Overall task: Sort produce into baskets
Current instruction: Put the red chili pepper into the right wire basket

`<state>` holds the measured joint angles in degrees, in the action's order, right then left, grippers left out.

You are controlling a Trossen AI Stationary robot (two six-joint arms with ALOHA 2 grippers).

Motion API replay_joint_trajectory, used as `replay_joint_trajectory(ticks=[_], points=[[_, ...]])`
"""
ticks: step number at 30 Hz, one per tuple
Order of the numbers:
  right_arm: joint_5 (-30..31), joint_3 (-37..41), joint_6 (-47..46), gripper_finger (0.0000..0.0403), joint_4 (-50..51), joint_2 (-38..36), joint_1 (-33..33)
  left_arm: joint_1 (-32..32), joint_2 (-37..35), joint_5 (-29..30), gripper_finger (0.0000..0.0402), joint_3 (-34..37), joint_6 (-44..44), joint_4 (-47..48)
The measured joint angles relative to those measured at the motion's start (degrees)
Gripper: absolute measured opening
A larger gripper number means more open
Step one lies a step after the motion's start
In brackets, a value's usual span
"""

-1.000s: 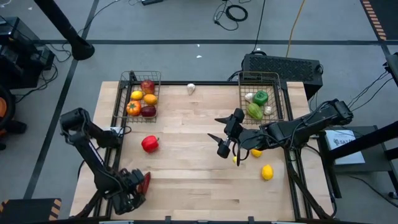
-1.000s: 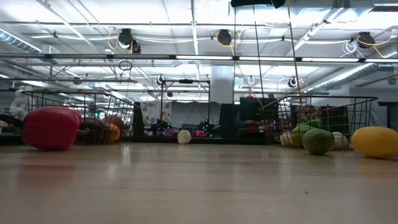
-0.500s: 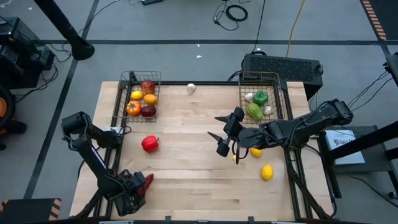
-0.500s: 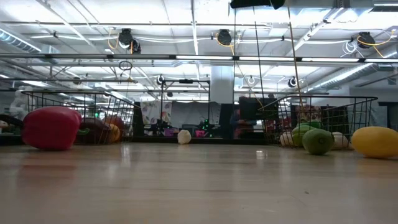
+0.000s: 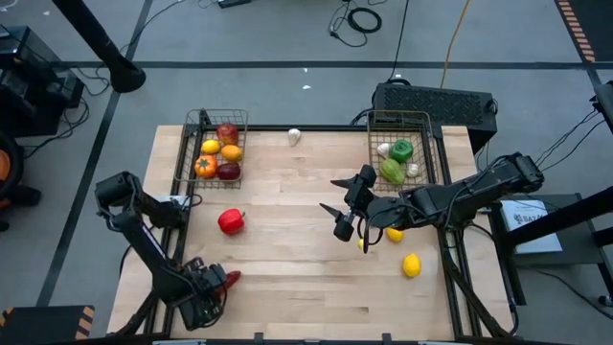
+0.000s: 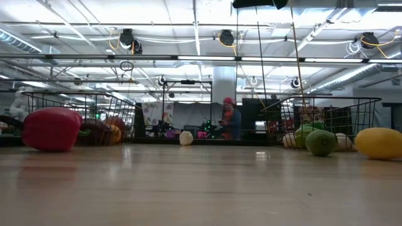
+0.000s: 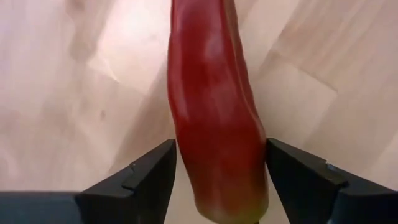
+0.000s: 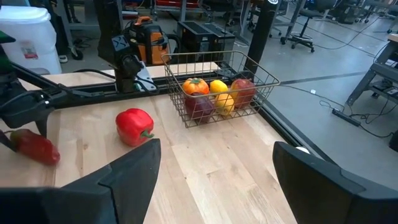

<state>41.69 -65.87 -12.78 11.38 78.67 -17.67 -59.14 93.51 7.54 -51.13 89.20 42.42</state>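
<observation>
A long red pepper (image 7: 214,124) lies on the wood near the table's near left corner. My left gripper (image 5: 213,292) points down over it, with a finger on each long side. It shows in the right wrist view too, as the long red pepper (image 8: 37,147). My right gripper (image 5: 330,196) hangs open above the table's middle, holding nothing. The left basket (image 5: 192,153) holds apples, oranges and a lemon. Green peppers and garlic fill the right basket (image 5: 372,153). A red bell pepper (image 5: 231,221), a garlic (image 5: 294,136) and three lemons (image 5: 411,265) rest loose on the table. My left gripper has the long red pepper's two long sides (image 7: 186,155) between its two fingers (image 7: 149,174), which look closed against them. The fingers come from above, pointing down, and lie across the pepper. The pepper lies flat on the table.
Two of the lemons lie under my right arm. In the low view a green fruit (image 6: 321,142) sits beside a lemon (image 6: 379,142) at the right. Bare wood stretches between the two baskets. A person (image 6: 229,119) stands in the room behind.
My left gripper has rolled a little about its own downward axis over the long red pepper and covers more of it now. A person has walked into the low view's background.
</observation>
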Motion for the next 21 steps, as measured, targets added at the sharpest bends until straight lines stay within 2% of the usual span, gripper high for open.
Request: replay_joint_trajectory(ticks=[5, 14, 21], points=[[0.0, 0.0, 0.0, 0.0301, 0.0, 0.0, 0.0, 1.3, -0.5, 2.1, 0.0248, 0.0, -3.3, 0.5], [0.0, -0.1, 0.1, 0.0301, 0.0, 0.0, 0.0, 1.7, -0.7, -2.7, 0.0248, 0.0, -4.5, 0.5], [0.0, -0.1, 0.0, 0.0301, 0.0, 0.0, 0.0, 1.6, -0.7, -2.8, 0.0241, 0.0, -4.7, 0.5]])
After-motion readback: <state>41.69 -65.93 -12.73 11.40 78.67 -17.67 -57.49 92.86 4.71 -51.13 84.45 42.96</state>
